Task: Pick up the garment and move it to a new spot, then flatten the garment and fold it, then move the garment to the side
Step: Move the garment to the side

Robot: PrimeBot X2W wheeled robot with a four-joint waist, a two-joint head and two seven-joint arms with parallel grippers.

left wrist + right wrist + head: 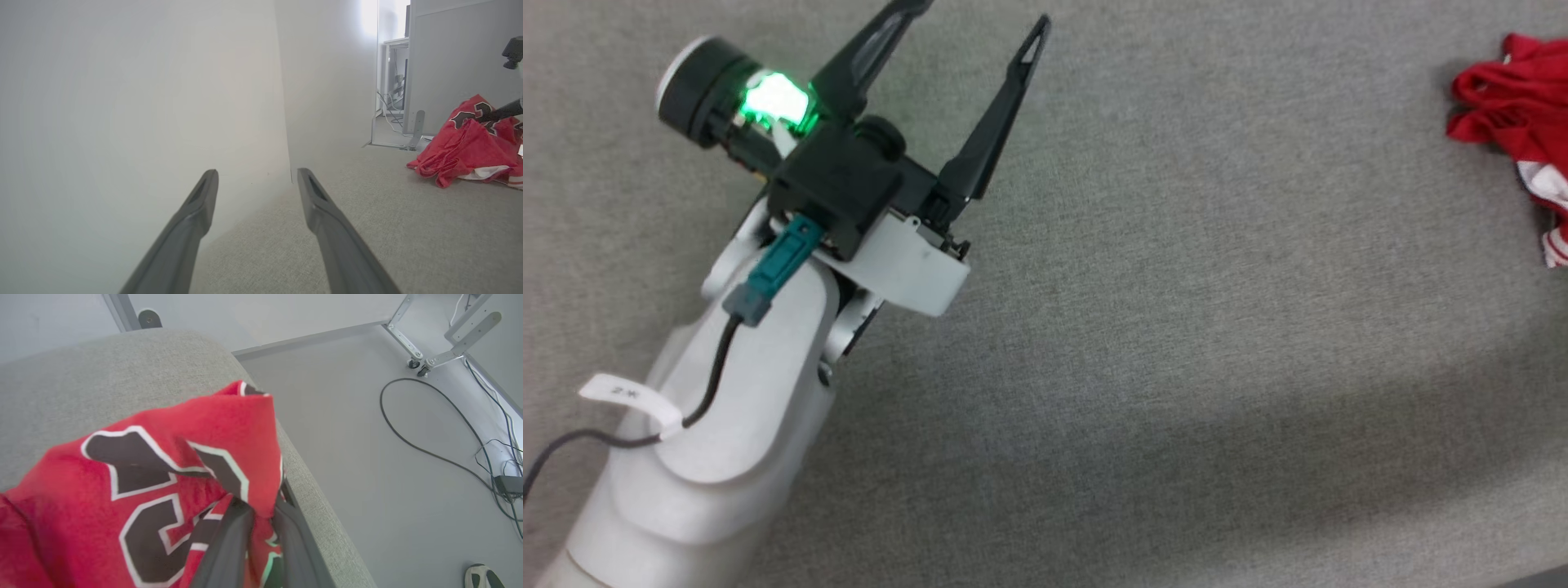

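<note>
The garment (1515, 106), red with white striped trim, lies bunched at the far right of the grey fabric table (1176, 327). In the right wrist view my right gripper (263, 504) is shut on a fold of the garment (163, 457), by the black white-outlined lettering and close to the table's edge. The left wrist view has the garment (466, 151) heaped at the right, with one of the right gripper's dark fingers (506, 110) reaching into its top. My left gripper (976, 20) is open and holds nothing, far to the left of the garment; it also stands open above the table (257, 175).
A white wall (143, 102) stands close along the table's left side. Past the table edge (318, 522) lies grey floor with black cables (429, 449), desk legs on castors (421, 363) and a person's shoe (482, 577).
</note>
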